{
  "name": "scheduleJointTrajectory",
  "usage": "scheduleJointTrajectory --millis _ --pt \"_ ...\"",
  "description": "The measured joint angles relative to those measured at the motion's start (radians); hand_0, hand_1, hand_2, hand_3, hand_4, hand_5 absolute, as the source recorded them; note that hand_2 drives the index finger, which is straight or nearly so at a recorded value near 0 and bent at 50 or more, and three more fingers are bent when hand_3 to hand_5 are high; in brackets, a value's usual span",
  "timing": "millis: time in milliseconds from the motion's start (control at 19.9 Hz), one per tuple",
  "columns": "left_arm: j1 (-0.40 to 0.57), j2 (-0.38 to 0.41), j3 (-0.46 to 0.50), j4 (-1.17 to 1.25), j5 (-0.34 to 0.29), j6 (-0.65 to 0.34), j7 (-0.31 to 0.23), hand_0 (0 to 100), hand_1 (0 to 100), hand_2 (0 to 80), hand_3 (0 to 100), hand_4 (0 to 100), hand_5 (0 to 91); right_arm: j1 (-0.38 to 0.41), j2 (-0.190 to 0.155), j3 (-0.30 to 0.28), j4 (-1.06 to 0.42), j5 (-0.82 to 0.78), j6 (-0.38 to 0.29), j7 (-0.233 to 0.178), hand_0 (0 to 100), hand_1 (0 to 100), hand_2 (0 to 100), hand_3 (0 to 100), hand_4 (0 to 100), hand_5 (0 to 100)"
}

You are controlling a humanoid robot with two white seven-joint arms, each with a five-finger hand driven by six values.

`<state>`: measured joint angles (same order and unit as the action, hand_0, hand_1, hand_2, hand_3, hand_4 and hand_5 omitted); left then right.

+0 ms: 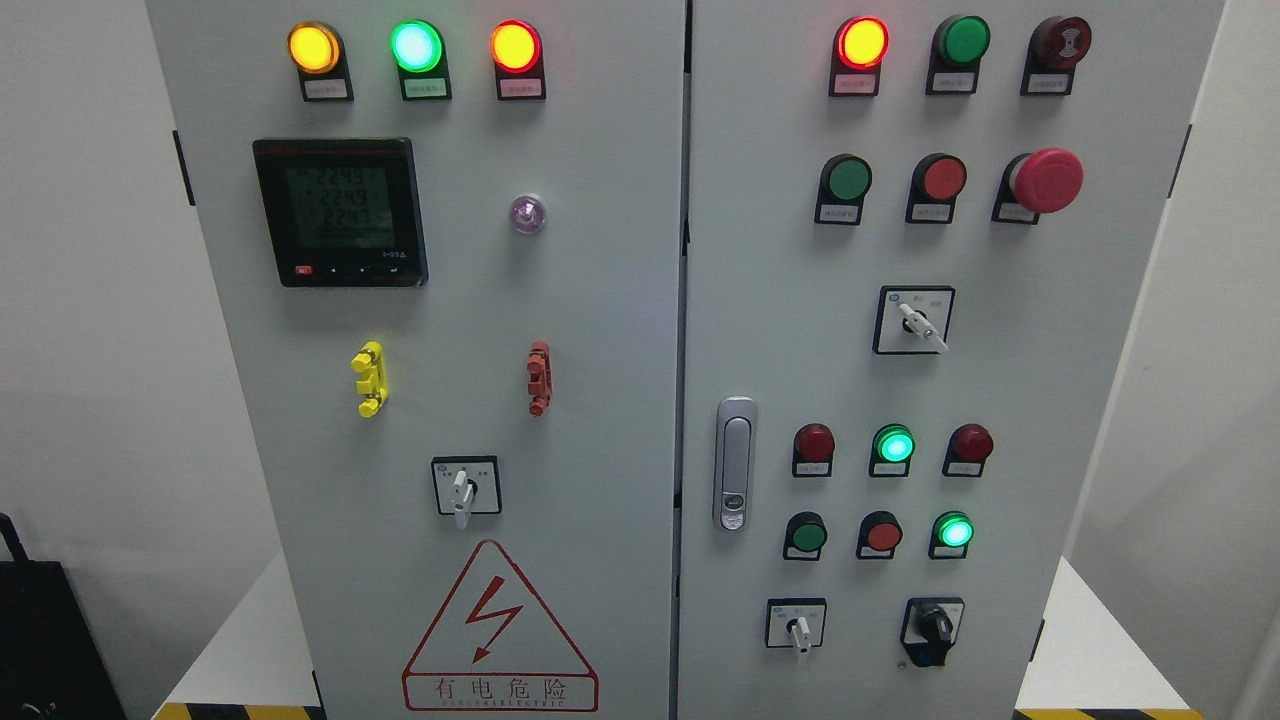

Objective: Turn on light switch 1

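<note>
A grey electrical cabinet (pixel 620 330) with two doors fills the head view. The left door carries a white-handled rotary switch (pixel 462 490) pointing down. The right door carries a rotary switch (pixel 915 322) turned to the lower right, another white one (pixel 800 628) pointing down, and a black knob (pixel 935 628). Below the upper switch are two rows of round buttons; one green button (pixel 894 444) and another (pixel 953 530) are lit. The labels are too small to read, so I cannot tell which control is switch 1. Neither hand shows.
Lit lamps (pixel 416 46) run along the top of both doors, above a digital meter (pixel 340 212). A red mushroom stop button (pixel 1045 180) sticks out at the upper right. A door latch (pixel 735 465) sits mid-panel. The cabinet stands on a white platform (pixel 250 650).
</note>
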<state>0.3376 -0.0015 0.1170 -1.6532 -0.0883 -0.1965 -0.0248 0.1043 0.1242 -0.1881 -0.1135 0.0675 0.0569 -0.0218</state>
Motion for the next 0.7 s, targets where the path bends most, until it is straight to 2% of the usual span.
scheduleJointTrajectory --millis 401,602,702 --pt "-0.077 -0.007 -0.026 -0.143 -0.005 0.022 0.062 12 48 50.4 84 88 76.0 0.000 0.000 0.000 0.000 0.000 0.000 0.000 0 0 0 0 0 0" --pt "-0.132 -0.018 -0.058 -0.188 -0.014 0.087 0.146 12 50 51.3 85 89 76.5 0.000 0.000 0.000 0.000 0.000 0.000 0.000 0 0 0 0 0 0" --pt "-0.161 -0.025 -0.080 -0.205 -0.017 0.125 0.186 13 56 52.0 87 89 76.8 0.000 0.000 0.000 0.000 0.000 0.000 0.000 0 0 0 0 0 0"
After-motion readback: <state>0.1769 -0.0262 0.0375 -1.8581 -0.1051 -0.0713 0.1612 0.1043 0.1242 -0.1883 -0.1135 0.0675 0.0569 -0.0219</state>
